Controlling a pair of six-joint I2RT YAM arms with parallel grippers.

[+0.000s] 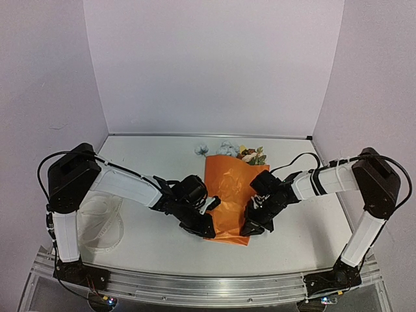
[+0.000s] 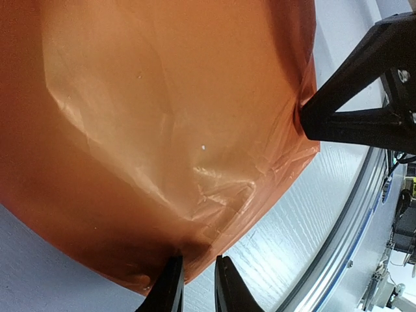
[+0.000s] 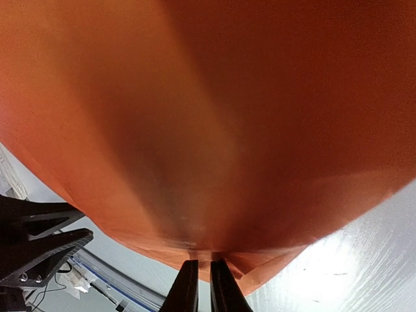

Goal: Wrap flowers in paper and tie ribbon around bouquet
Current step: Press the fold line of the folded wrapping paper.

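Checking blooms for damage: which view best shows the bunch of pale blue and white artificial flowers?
Top external: the flowers poke from the far end of the crinkly orange paper. Both wrist views show only that paper.

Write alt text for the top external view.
An orange paper bouquet lies on a table, blue and brown blooms at its far end. The left hand and right hand meet its near end from either side. A ribbon coils at left.

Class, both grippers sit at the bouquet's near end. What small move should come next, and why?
Probably keep the left gripper still and move the right one inward, folding the paper's edge over: the paper isn't yet wrapped around the flowers, the right gripper pinches its edge, and the ribbon lies unused off to the left.
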